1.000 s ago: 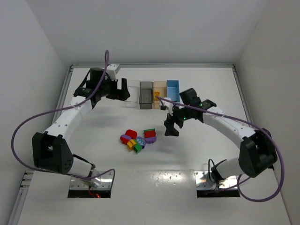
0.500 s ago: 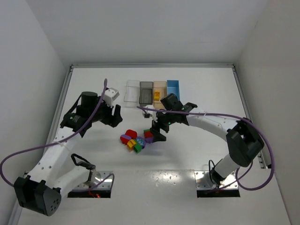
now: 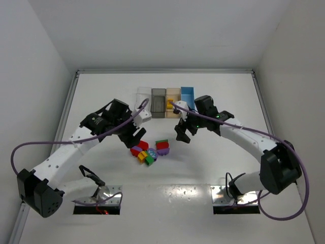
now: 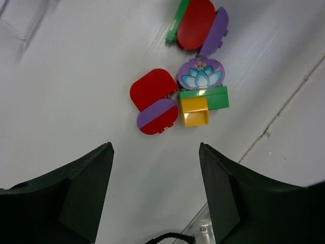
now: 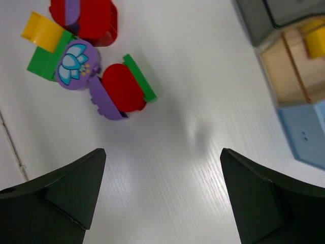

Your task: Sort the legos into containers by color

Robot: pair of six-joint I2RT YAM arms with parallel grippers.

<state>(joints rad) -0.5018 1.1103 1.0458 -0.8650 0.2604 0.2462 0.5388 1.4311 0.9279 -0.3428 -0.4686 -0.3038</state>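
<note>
Evidently left hand and right hand gape wide; containers lie lengthwise front-to-back.

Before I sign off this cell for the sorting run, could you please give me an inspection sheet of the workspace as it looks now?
Surface: white table, no spills seen.
Job's things: lego pile of red, purple, green and yellow bricks loose mid-table; clear bin, grey bin, tan bin and blue bin in a row at the far edge; one yellow brick in the tan bin.
Clutter: nothing seen.
Grippers: left gripper open, empty, beside the pile; right gripper open, empty, between pile and bins.
Cables: purple cables loop along both arms.
Surroundings: white walls on three sides.
</note>
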